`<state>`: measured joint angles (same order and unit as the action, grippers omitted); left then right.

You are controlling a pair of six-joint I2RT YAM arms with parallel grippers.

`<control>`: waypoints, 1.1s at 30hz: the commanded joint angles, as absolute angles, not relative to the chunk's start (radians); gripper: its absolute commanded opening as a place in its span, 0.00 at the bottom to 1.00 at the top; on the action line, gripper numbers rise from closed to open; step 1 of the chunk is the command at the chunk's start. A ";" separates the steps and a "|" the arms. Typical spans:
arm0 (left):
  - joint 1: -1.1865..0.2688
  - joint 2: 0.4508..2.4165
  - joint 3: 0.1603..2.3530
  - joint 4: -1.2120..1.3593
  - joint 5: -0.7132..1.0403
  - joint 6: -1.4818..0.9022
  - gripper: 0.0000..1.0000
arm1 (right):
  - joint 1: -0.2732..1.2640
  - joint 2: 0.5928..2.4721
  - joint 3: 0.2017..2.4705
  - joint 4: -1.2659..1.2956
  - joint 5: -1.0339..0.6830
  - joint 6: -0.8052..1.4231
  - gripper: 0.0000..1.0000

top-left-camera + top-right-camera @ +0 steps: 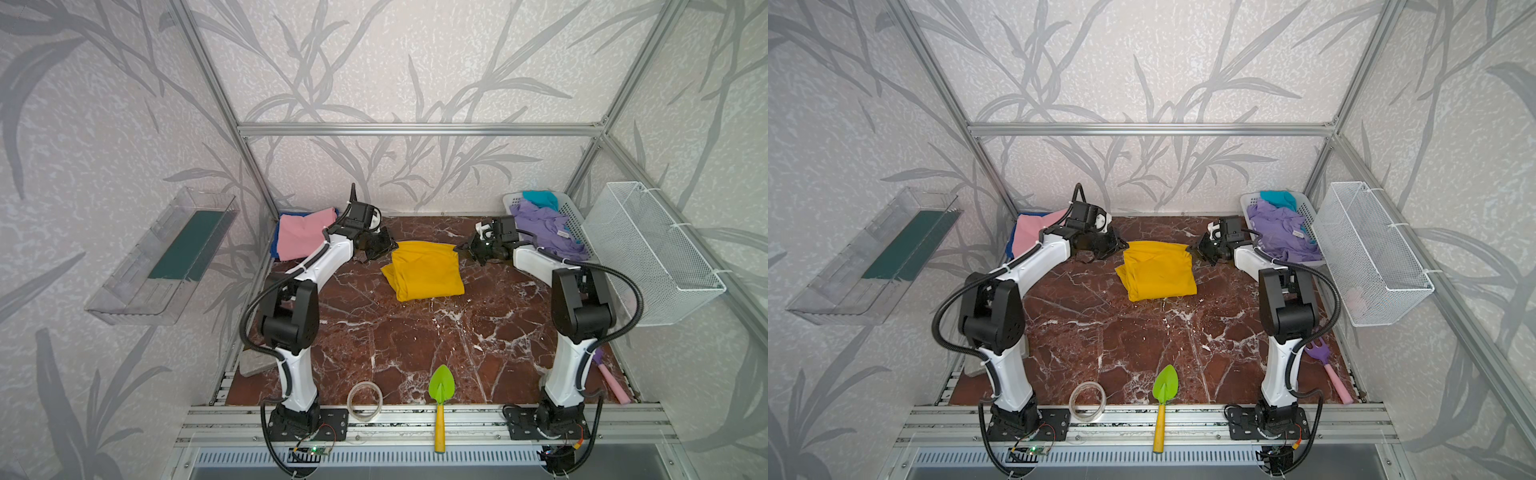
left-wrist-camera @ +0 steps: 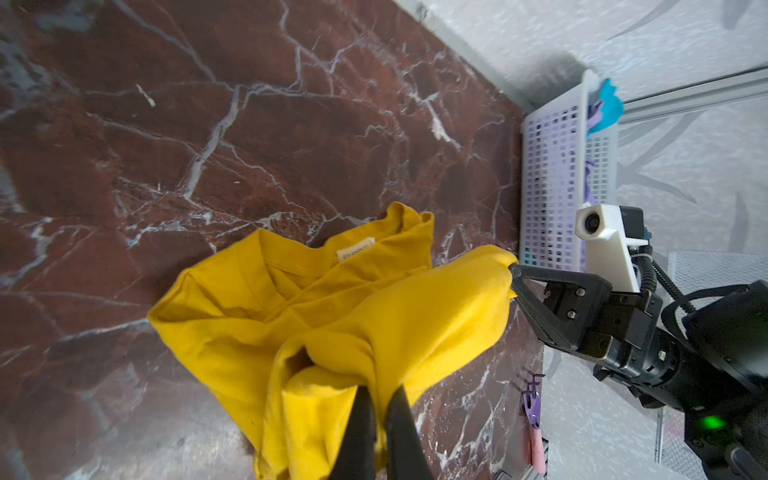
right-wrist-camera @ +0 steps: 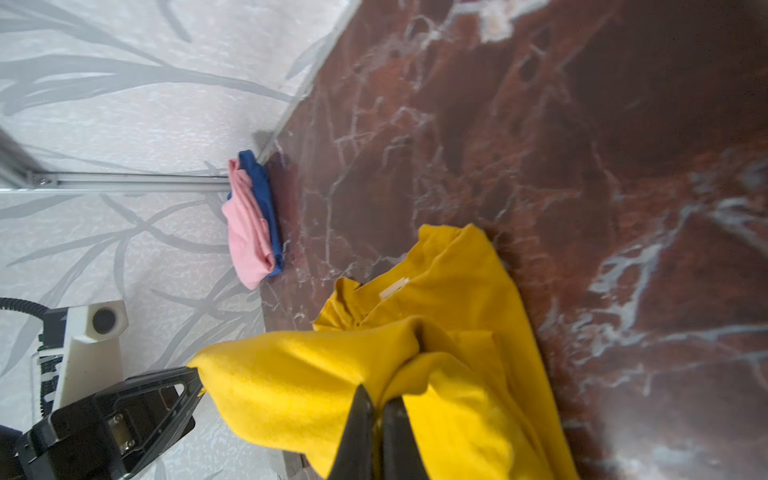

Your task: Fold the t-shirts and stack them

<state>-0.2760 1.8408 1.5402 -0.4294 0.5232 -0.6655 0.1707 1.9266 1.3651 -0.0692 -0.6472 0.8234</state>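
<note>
Red-brown marble table [image 1: 374, 340] is partly hidden by both arms. The mustard-yellow cotton t-shirt [image 1: 426, 272] lies mid-table toward the far side, loosely folded. In both top views its far corners meet the black arm ends, but the pinch itself is hard to make out.

The white perforated plastic laundry basket [image 1: 570, 216] sits far right, with the lavender tee [image 1: 544, 228] lying inside it. The teal tee [image 1: 540, 198] is behind that, partly covered.

Far left, the pink tee [image 1: 301, 235] is folded on the blue tee [image 1: 273, 246], with only the blue edges showing.

Wrist views add the yellow collar and label, plus the grip. Left fingers [image 2: 359, 424] are pressed together on a bunched yellow corner. Right fingers [image 3: 357, 428] pinch the opposite corner the same way.
</note>
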 commanded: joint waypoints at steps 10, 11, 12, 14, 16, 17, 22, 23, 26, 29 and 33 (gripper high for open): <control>-0.308 1.346 1.169 -0.545 0.390 -0.663 0.00 | 0.310 1.381 1.008 -0.224 -0.499 0.681 0.00; -0.326 1.314 1.133 -0.549 0.383 -0.672 0.00 | 0.323 1.342 0.965 -0.223 -0.494 0.681 0.00; -0.349 1.280 1.095 -0.558 0.369 -0.684 0.00 | 0.341 1.300 0.917 -0.223 -0.480 0.681 0.00; -0.410 1.229 1.029 -0.574 0.344 -0.716 0.00 | 0.376 1.233 0.824 -0.236 -0.447 0.678 0.00; -0.484 1.187 0.952 -0.564 0.339 -0.776 0.00 | 0.402 1.180 0.725 -0.252 -0.412 0.689 0.00; -0.519 1.174 0.917 -0.546 0.342 -0.808 0.00 | 0.405 1.161 0.682 -0.253 -0.406 0.702 0.00; -0.692 1.149 0.738 -0.494 0.320 -0.938 0.00 | 0.404 1.097 0.482 -0.209 -0.380 0.748 0.00; -0.711 1.149 0.712 -0.496 0.315 -0.951 0.00 | 0.404 1.095 0.459 -0.199 -0.378 0.746 0.00; -0.760 1.141 0.634 -0.502 0.300 -0.990 0.00 | 0.403 1.089 0.421 -0.192 -0.372 0.747 0.00; -0.774 1.117 0.597 -0.509 0.288 -1.015 0.00 | 0.403 1.073 0.437 -0.198 -0.366 0.741 0.00; -0.774 1.101 0.680 -0.566 0.223 -0.975 0.00 | 0.402 1.077 0.581 -0.252 -0.338 0.690 0.00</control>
